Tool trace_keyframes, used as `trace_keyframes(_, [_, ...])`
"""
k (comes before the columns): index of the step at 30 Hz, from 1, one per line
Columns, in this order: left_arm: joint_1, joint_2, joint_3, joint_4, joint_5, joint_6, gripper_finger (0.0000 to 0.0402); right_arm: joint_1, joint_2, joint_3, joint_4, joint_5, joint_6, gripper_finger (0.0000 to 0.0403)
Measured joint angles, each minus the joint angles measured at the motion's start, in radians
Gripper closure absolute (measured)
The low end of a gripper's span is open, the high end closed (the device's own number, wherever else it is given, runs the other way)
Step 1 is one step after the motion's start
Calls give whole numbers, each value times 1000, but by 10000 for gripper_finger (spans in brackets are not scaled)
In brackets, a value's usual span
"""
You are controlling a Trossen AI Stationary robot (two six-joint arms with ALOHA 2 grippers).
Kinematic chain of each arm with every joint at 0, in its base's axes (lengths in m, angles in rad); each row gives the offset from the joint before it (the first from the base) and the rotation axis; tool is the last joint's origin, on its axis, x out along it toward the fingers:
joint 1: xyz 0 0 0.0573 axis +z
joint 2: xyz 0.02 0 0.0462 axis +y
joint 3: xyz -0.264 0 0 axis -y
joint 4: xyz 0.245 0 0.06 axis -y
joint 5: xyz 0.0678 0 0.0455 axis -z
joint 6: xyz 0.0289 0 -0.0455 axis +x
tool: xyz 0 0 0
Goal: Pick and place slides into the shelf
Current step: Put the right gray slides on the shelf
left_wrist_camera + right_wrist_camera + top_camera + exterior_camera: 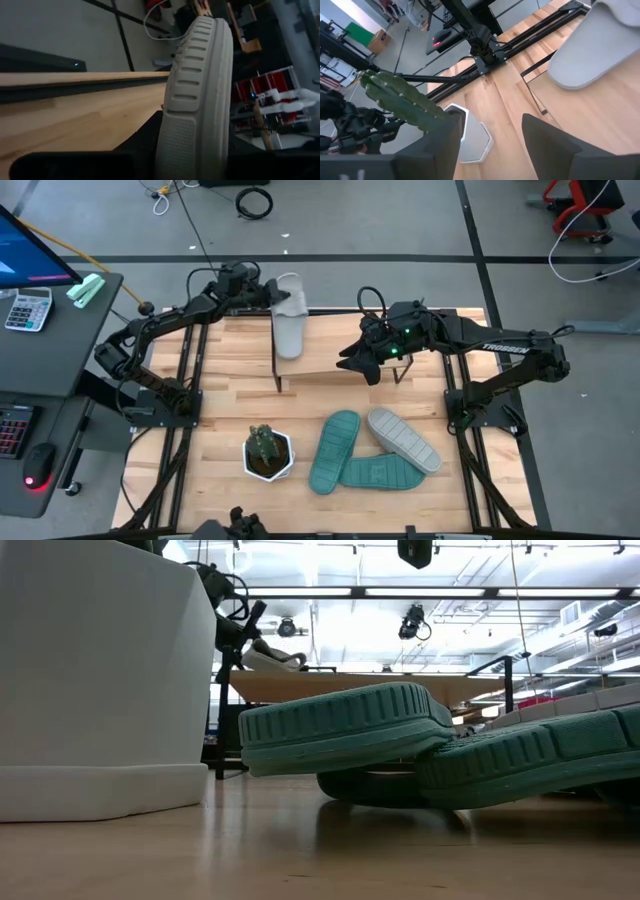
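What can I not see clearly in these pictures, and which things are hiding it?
- Left gripper fingers on the grey slide: in the left wrist view the sole fills the middle of the picture.
- Shelf top in the low view: the board itself hides it, seen from below.
- Plant in the low view: cut off by the top edge.
- Third slide on the table: mostly hidden in the low view behind the teal ones.

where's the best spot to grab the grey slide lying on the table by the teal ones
Probably across its free toe end. The grey slide lies sole-up and diagonal, one end resting against the teal slides, so no strap shows to grab. Its other end points toward the shelf with bare wood around it. Coming from above with the open right hand, pinching the sole's side edges, looks cleanest.
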Motion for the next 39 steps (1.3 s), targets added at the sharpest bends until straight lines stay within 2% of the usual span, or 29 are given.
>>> trace_keyframes(4, [0, 0, 0, -63, -12, -7, 320, -1, 0, 0, 0, 3, -3, 188])
trace_keyframes(8, [0, 0, 0, -36, -7, -15, 310, -5, 0, 0, 0, 12, -3, 188])
trace_keyframes(13, [-1, 0, 0, 48, 4, -58, 319, -7, 0, 0, 0, 12, -3, 188])
trace_keyframes(34, [-3, 1, 0, 16, 11, -33, 315, -13, 0, 0, 0, 29, -5, 188])
trace_keyframes(39, [-7, 38, 0, 26, 14, -41, 321, -13, 0, 0, 0, 29, -5, 188])
